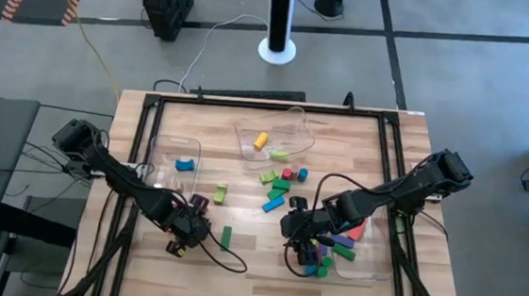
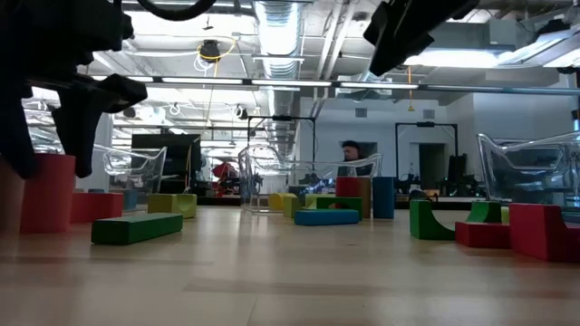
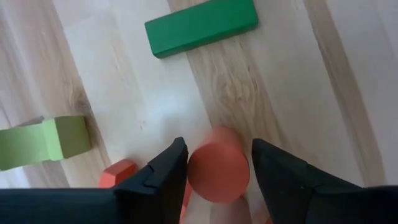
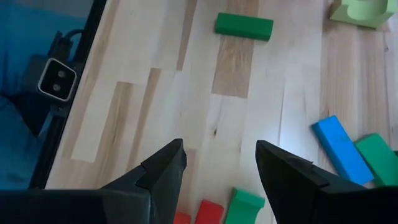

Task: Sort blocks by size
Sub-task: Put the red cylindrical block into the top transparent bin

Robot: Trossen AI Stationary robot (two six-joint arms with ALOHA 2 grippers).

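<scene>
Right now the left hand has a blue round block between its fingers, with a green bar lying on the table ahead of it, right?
Not blue. The left wrist view shows a red round block between the left hand's fingers. The green bar does lie on the table ahead.

Left arm reaches in from the left edge, elbow bent, left gripper [image 1: 186, 225] low over the front-left surface, jaws parted around something between them. Right arm stretches from the right edge, right gripper [image 1: 298, 228] at front-centre, jaws apart, nothing between them.
</scene>
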